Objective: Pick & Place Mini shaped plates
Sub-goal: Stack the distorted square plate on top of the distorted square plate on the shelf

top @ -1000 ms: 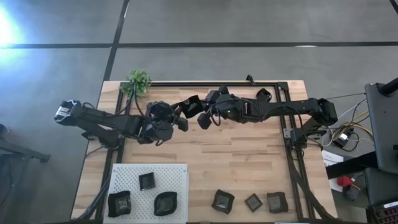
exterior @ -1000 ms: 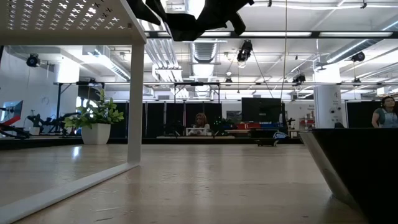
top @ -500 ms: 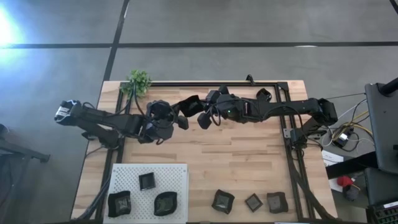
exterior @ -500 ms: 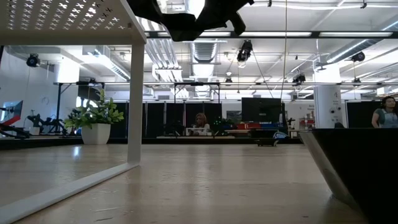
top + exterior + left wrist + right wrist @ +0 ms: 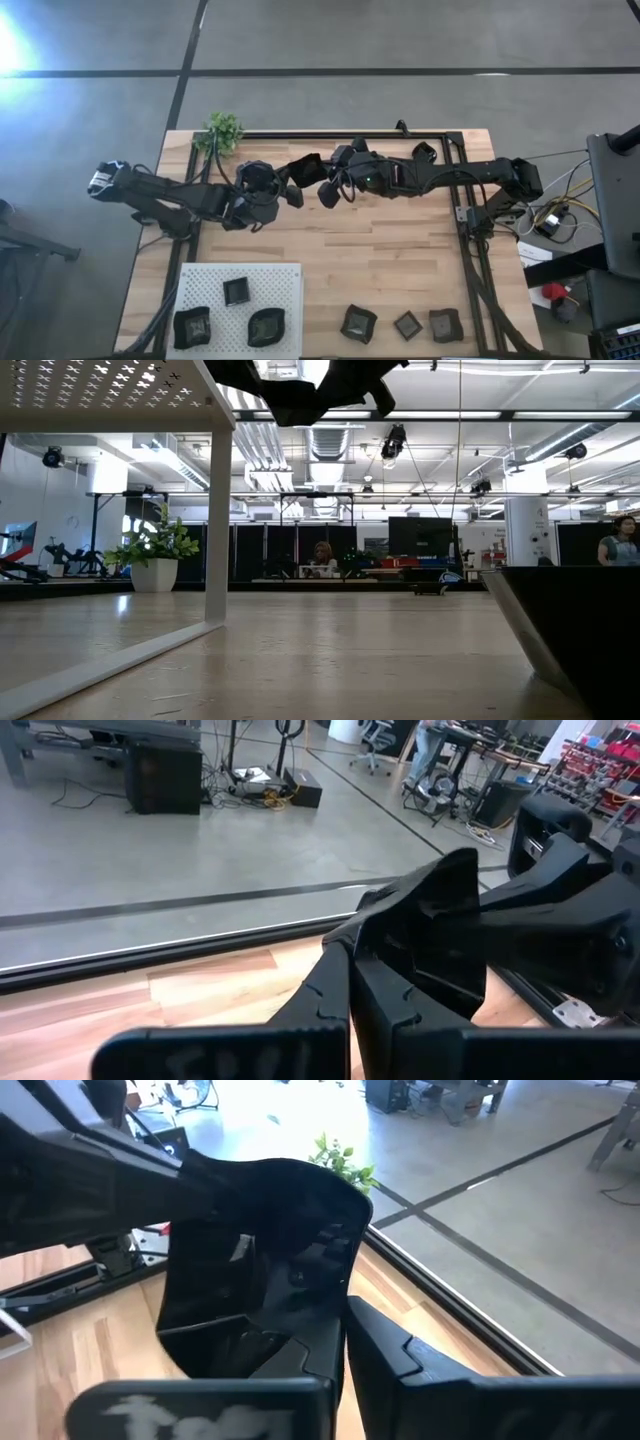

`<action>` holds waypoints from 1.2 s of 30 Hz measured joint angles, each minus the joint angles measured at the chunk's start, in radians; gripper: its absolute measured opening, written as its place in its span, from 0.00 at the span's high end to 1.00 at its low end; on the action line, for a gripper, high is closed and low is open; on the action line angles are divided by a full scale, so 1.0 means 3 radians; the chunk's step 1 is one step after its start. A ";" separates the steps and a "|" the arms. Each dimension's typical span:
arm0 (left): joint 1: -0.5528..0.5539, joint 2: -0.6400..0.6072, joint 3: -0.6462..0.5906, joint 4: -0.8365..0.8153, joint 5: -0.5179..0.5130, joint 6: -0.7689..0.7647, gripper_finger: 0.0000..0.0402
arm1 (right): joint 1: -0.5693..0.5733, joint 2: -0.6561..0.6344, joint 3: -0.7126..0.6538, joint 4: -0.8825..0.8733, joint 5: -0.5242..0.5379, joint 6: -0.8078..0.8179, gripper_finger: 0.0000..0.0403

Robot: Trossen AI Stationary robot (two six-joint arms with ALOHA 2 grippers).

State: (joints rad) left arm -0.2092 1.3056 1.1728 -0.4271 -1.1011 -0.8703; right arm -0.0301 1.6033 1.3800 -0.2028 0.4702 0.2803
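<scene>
Both end effectors (image 5: pixel 297 190) (image 5: pixel 330 190) clamp one plate (image 5: pixel 307 171) midair.

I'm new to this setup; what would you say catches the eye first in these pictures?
The two dark arms meet above the table's middle, the left gripper and right gripper both clamped on one black plate held in the air between them. Three more dishes sit on the white perforated board at the near left, and three lie on bare wood to its right.
</scene>
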 joint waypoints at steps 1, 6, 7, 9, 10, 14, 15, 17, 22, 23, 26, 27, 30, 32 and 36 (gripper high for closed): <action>0.0000 0.0000 0.0000 0.0002 0.0000 0.0001 1.00 | 0.0001 -0.0002 0.0000 -0.0007 -0.0007 0.0000 0.94; -0.0001 0.0000 0.0000 0.0018 0.0032 0.0003 1.00 | 0.0002 -0.0021 0.0000 -0.0001 -0.0023 0.0000 0.84; -0.0001 0.0000 0.0000 0.0018 0.0031 0.0003 1.00 | 0.0001 -0.0025 0.0000 -0.0003 -0.0023 0.0000 0.82; 0.0000 0.0000 0.0000 0.0017 0.0031 0.0001 1.00 | 0.0008 -0.0031 0.0000 -0.0002 -0.0025 0.0000 0.78; -0.0001 0.0000 0.0000 0.0015 0.0031 0.0000 1.00 | 0.0016 -0.0037 0.0000 -0.0001 -0.0028 0.0000 0.76; -0.0004 0.0000 0.0000 0.0013 0.0031 -0.0021 1.00 | 0.0059 -0.0071 0.0002 -0.0002 -0.0034 0.0000 0.70; -0.0004 0.0000 0.0000 0.0012 0.0031 -0.0034 1.00 | 0.0068 -0.0084 0.0003 -0.0003 -0.0034 -0.0002 0.68; -0.0004 0.0000 0.0000 0.0004 0.0029 -0.0059 1.00 | 0.0094 -0.0107 0.0010 -0.0008 -0.0033 -0.0012 0.66; -0.0004 0.0000 0.0000 0.0001 0.0026 -0.0064 1.00 | 0.0150 -0.0196 0.0025 -0.0012 -0.0034 -0.0014 0.61; -0.0004 -0.0001 0.0000 0.0001 0.0025 -0.0064 1.00 | 0.0155 -0.0216 0.0025 -0.0015 -0.0034 -0.0013 0.61; -0.0004 -0.0010 0.0000 -0.0002 0.0026 -0.0060 1.00 | 0.0177 -0.0288 0.0025 -0.0091 -0.0034 -0.0013 0.59; -0.0004 -0.0026 0.0000 -0.0011 0.0029 -0.0060 1.00 | 0.0188 -0.0318 0.0025 -0.0112 -0.0049 -0.0013 0.59; -0.0004 -0.0092 0.0000 -0.0046 0.0054 -0.0046 1.00 | 0.0198 -0.0429 0.0025 -0.0196 -0.0215 -0.0010 0.58; -0.0004 -0.0152 0.0000 -0.0114 0.0089 0.0012 1.00 | 0.0197 -0.0508 0.0025 -0.0242 -0.0352 0.0008 0.58; -0.0003 -0.0332 0.0000 -0.0215 0.0318 0.0147 1.00 | 0.0200 -0.0640 0.0025 -0.0301 -0.0538 0.0024 0.58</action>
State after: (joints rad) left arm -0.2100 1.2059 1.1728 -0.4916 -1.0059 -0.8263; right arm 0.0299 1.4115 1.3876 -0.2930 0.3089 0.2874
